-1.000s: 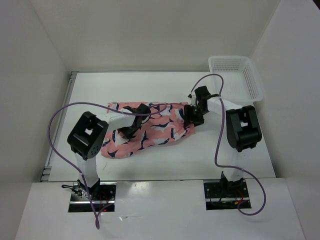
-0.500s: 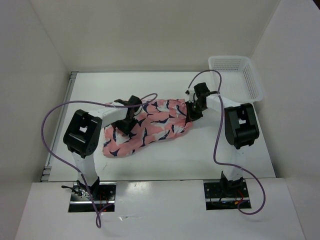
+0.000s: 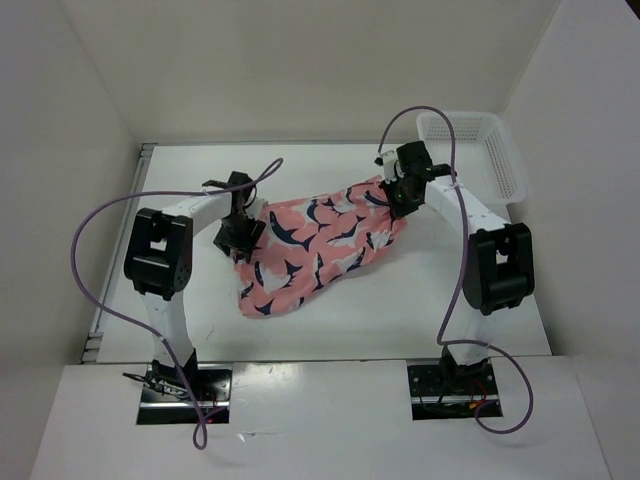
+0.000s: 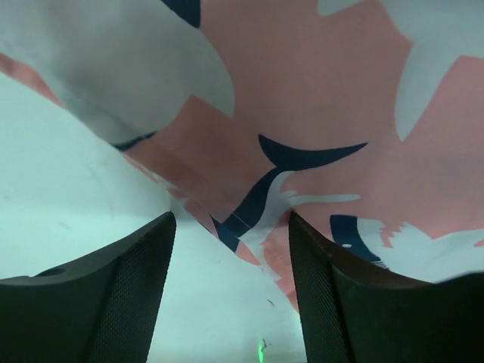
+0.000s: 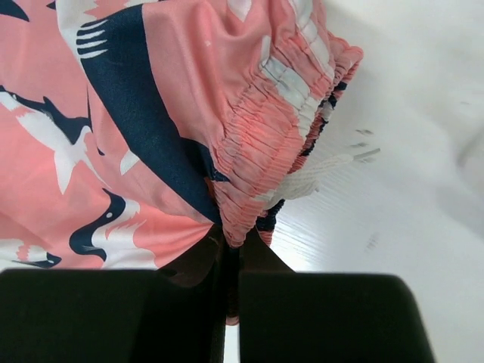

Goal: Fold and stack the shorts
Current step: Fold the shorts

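Observation:
The salmon-pink shorts [image 3: 315,240] with navy-and-white bird shapes lie spread across the middle of the white table, one corner trailing toward the near edge. My right gripper [image 3: 398,196] is shut on the elastic waistband [image 5: 261,151] at the cloth's far right corner, with a white drawstring beside it. My left gripper [image 3: 240,237] is open at the cloth's left edge. In the left wrist view the cloth edge [image 4: 249,219] lies between the spread fingers [image 4: 136,287], with bare table below.
A white mesh basket [image 3: 505,150] stands at the far right corner of the table. White walls enclose the table on the left, back and right. Purple cables loop above both arms.
The right gripper has risen and moved slightly farther out, lifting the right end of the shorts. The right end was pulled toward the basket; the left gripper stayed about where it was, now at the cloth's edge.

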Controlling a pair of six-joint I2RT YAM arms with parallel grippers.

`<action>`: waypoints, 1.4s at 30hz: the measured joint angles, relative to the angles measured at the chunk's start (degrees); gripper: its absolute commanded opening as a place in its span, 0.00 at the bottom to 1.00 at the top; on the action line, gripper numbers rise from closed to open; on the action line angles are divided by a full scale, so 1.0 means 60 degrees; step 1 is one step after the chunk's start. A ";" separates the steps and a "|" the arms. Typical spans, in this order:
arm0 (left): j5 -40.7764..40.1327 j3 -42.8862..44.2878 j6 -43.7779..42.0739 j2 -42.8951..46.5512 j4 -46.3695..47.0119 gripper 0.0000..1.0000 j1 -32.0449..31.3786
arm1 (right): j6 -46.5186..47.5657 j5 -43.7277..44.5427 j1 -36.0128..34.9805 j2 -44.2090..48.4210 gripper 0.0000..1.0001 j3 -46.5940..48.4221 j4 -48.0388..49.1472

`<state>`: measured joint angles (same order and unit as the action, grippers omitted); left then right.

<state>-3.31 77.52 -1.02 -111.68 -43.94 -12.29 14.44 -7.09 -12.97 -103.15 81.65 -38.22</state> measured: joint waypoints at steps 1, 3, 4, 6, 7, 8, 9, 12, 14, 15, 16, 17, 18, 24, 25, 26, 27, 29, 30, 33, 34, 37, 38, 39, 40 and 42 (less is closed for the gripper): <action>0.0204 0.0171 -0.0007 -0.0186 -0.0055 0.70 -0.0007 | 0.0091 0.0204 0.0000 0.0113 0.00 0.0018 -0.0066; 0.0605 0.0667 0.0000 -0.0554 -0.0229 0.70 -0.0018 | 0.0295 0.0576 0.0000 0.0259 0.00 0.0018 -0.0138; 0.0732 0.0892 0.0000 -0.0681 -0.0255 0.70 -0.0029 | 0.0382 0.0761 0.0000 0.0310 0.00 0.0018 -0.0175; 0.1075 0.1388 0.0007 -0.1002 -0.0244 0.63 -0.0076 | 0.0594 0.1209 0.0000 0.0393 0.00 0.0018 -0.0237; 0.1202 0.1628 0.0018 -0.1166 -0.0255 0.59 -0.0102 | 0.0696 0.1435 0.0000 0.0423 0.00 0.0022 -0.0270; 0.1348 0.1829 0.0025 -0.1304 -0.0259 0.53 -0.0138 | 0.0798 0.1683 0.0000 0.0437 0.00 0.0058 -0.0328; 0.1494 0.2044 0.0036 -0.1439 -0.0306 0.40 -0.0204 | 0.0871 0.1902 0.0000 0.0441 0.00 0.0117 -0.0368; 0.2124 0.2743 0.0113 -0.1934 -0.0361 0.22 -0.0448 | 0.1122 0.2499 0.0000 0.0419 0.00 0.0601 -0.0586; 0.2652 0.3246 0.0164 -0.2295 -0.0346 0.15 -0.0641 | 0.1293 0.2867 -0.0015 0.0364 0.00 0.1239 -0.0714; 0.2892 0.3417 0.0200 -0.2426 -0.0339 0.15 -0.0710 | 0.1366 0.3082 -0.0047 0.0328 0.00 0.1596 -0.0710; 0.3184 0.3625 0.0211 -0.2583 -0.0346 0.13 -0.0758 | 0.1446 0.3297 -0.0102 0.0284 0.00 0.1912 -0.0721; 0.3464 0.3840 0.0219 -0.2728 -0.0357 0.13 -0.0783 | 0.1515 0.3526 -0.0226 0.0229 0.00 0.2233 -0.0718; 0.3727 0.4047 0.0219 -0.2881 -0.0350 0.12 -0.0831 | 0.1552 0.3723 -0.0426 0.0164 0.00 0.2524 -0.0710; 0.4583 0.5074 0.0222 -0.3559 -0.0361 0.12 -0.0976 | 0.1537 0.4036 -0.2754 -0.0280 0.00 0.3024 -0.0714; 0.4663 0.5144 0.0219 -0.3614 -0.0339 0.12 -0.0980 | 0.1497 0.3978 -0.3129 -0.0415 0.00 0.3024 -0.0725; 0.4725 0.5169 0.0219 -0.3636 -0.0331 0.12 -0.0980 | 0.1483 0.3916 -0.3439 -0.0546 0.00 0.3024 -0.0739; 0.4801 0.5173 0.0219 -0.3654 -0.0321 0.12 -0.0980 | 0.1424 0.3865 -0.3748 -0.0692 0.00 0.3027 -0.0772; 0.4943 0.5169 0.0219 -0.3668 -0.0310 0.12 -0.0976 | 0.1282 0.3734 -0.4171 -0.0947 0.00 0.3027 -0.0841; 0.5009 0.5147 0.0219 -0.3668 -0.0295 0.12 -0.0965 | 0.1209 0.3697 -0.4302 -0.1045 0.00 0.3027 -0.0871; 0.5260 0.4991 0.0229 -0.3657 -0.0153 0.12 -0.0892 | 0.1020 0.3588 -0.4608 -0.1290 0.00 0.3027 -0.0962; 0.5373 0.4951 0.0233 -0.3654 -0.0127 0.12 -0.0845 | 0.0958 0.3555 -0.4685 -0.1326 0.00 0.3027 -0.1002; 0.5679 0.4798 0.0251 -0.3639 -0.0004 0.12 -0.0692 | 0.0761 0.3468 -0.4940 -0.1348 0.00 0.2976 -0.1038; 0.5767 0.4736 0.0255 -0.3621 0.0018 0.12 -0.0627 | 0.0688 0.3428 -0.5034 -0.1348 0.00 0.2907 -0.1009; 0.5850 0.4670 0.0255 -0.3603 0.0033 0.12 -0.0557 | 0.0608 0.3362 -0.5125 -0.1348 0.00 0.2827 -0.1013; 0.5912 0.4626 0.0259 -0.3595 0.0044 0.12 -0.0503 | 0.0535 0.3311 -0.5184 -0.1377 0.12 0.2739 -0.1016; 0.6029 0.4503 0.0273 -0.3548 0.0087 0.13 -0.0437 | 0.0317 0.3198 -0.5264 -0.1501 0.25 0.2710 -0.1071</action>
<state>32.86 104.53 0.62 -132.97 -43.42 -14.92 16.34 12.10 -44.56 -112.16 97.91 -44.64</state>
